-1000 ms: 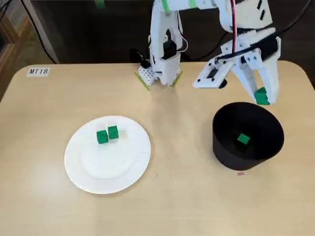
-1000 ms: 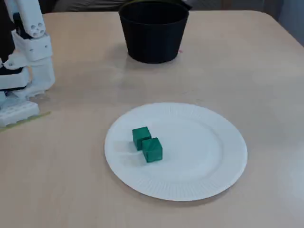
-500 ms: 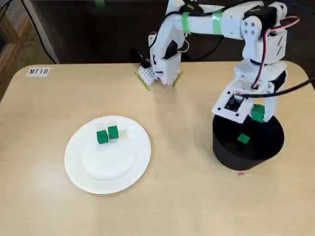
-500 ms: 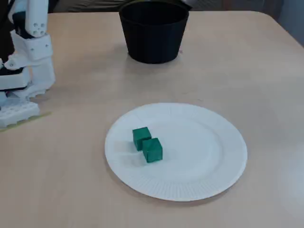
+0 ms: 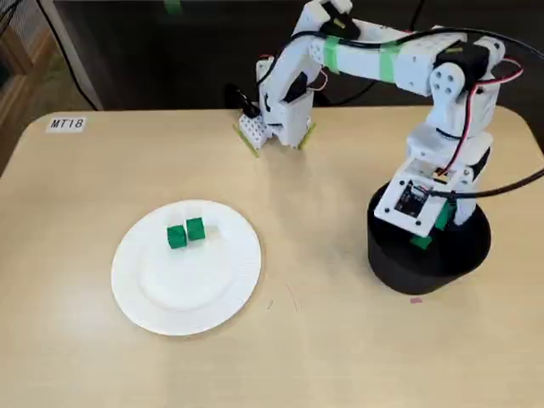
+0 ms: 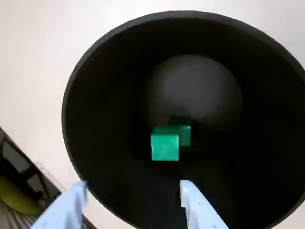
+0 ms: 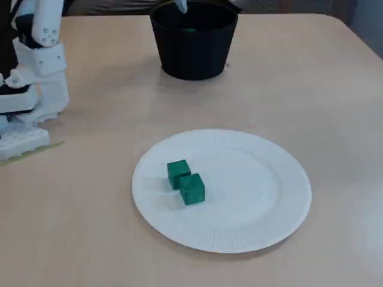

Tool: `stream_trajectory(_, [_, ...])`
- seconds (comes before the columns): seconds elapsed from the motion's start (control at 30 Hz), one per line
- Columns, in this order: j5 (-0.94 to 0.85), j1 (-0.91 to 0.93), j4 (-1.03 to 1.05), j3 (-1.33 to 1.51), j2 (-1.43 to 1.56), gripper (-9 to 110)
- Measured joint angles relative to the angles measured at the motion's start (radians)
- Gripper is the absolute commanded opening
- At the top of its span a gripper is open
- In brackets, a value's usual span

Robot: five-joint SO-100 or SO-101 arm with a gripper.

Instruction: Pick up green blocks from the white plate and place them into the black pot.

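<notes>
My gripper (image 5: 438, 223) hangs over the mouth of the black pot (image 5: 408, 276), and a fingertip (image 7: 179, 6) shows above the pot's rim (image 7: 191, 54). In the wrist view the gripper (image 6: 133, 191) is open, its pale fingers spread with nothing between them. Below them a bright green block (image 6: 165, 145) sits inside the pot (image 6: 95, 119), overlapping a second, darker green block (image 6: 183, 131). Two more green blocks (image 5: 176, 236) (image 5: 195, 229) lie side by side on the white plate (image 5: 187, 297), seen closer as blocks (image 7: 178, 172) (image 7: 191, 188) on the plate (image 7: 257, 197).
The arm's white base (image 5: 280, 119) stands at the table's far edge, with a white brick-like piece (image 7: 21, 143) beside it. A label reading MT18 (image 5: 66, 124) is stuck near the table's left corner. Bare tabletop lies between plate and pot.
The gripper came down from behind and above the pot to just over its mouth. The green block it carried has left the fingers and is now inside the pot.
</notes>
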Motion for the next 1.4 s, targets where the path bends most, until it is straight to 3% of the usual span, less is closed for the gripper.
stream_trajectory(0.1, [0.0, 0.0, 0.0, 0.0, 0.0, 30])
stream_trajectory(0.33, [0.014, 0.038, 0.0, 0.0, 0.014, -2])
stream_trajectory(0.67, [0.029, 0.388, 0.0, 0.098, 0.245, -2])
stream_trajectory(0.9, [-0.008, 0.828, -0.034, 0.463, 0.48, -2])
stream_trajectory(1.03, [-0.048, 0.997, -0.287, 0.834, 0.749, -2])
stream_trajectory(1.17, [-0.112, 1.101, -0.397, 1.097, 0.879, -2])
stream_trajectory(1.4, [-0.087, 1.158, -0.394, 1.138, 0.854, -2])
